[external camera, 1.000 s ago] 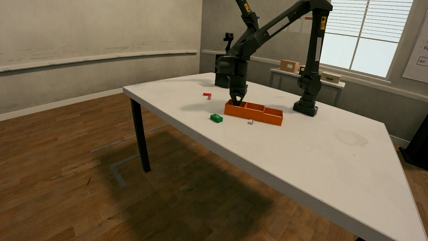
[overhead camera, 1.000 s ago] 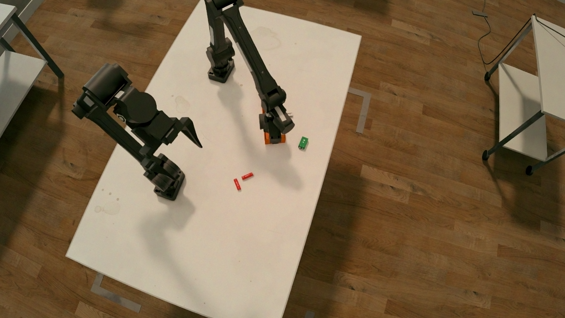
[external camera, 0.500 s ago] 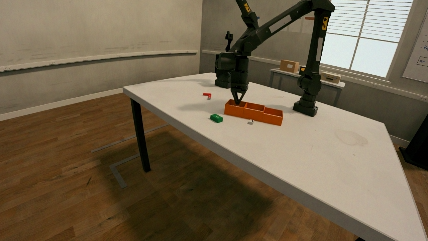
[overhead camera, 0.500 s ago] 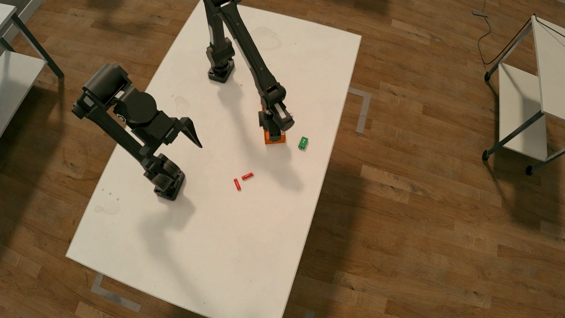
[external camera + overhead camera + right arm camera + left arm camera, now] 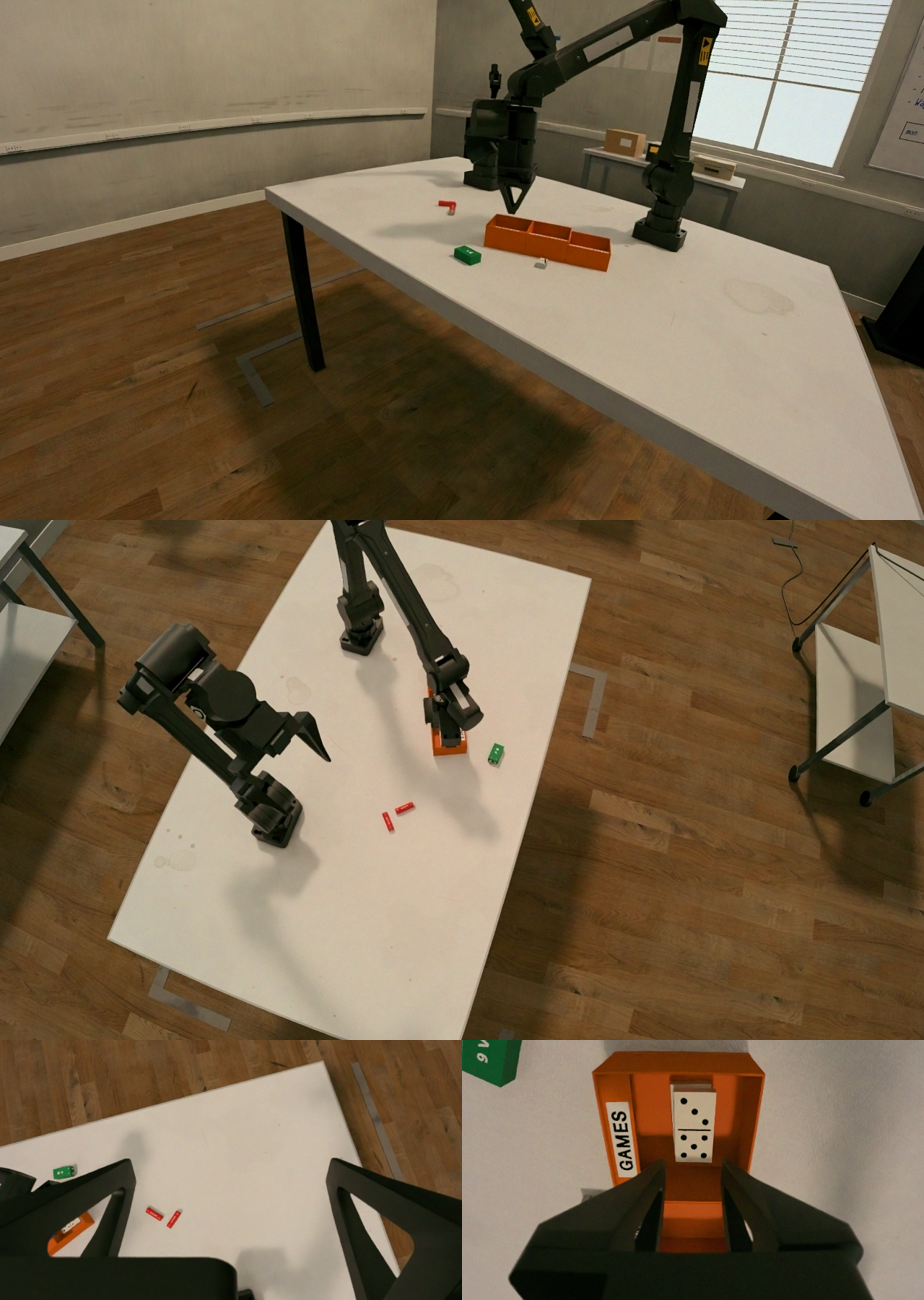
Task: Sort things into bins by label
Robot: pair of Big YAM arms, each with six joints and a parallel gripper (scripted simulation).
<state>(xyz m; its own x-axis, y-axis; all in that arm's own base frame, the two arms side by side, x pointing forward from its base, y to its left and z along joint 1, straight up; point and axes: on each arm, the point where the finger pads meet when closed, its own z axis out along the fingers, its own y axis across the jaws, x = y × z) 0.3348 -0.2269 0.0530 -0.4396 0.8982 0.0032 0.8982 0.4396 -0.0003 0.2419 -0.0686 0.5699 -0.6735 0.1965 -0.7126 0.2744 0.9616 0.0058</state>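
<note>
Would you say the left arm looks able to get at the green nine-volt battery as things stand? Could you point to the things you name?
Probably yes: the left gripper point(image 5: 450, 742) point(image 5: 512, 210) point(image 5: 693, 1169) is open with nothing between its fingers, and the green battery point(image 5: 495, 754) point(image 5: 467, 254) point(image 5: 491, 1062) point(image 5: 63, 1172) lies uncovered beside the orange bins point(image 5: 449, 750) point(image 5: 546, 247) point(image 5: 678, 1063) point(image 5: 86, 1223), whose walls it would need to clear.

At one o'clock in the exterior view, a cardboard box point(image 5: 624, 142) sits on a side table point(image 5: 734, 183), beneath a window point(image 5: 775, 103). Toward three o'clock, a whiteboard point(image 5: 901, 123) shows writing, perhaps "mon".
</note>
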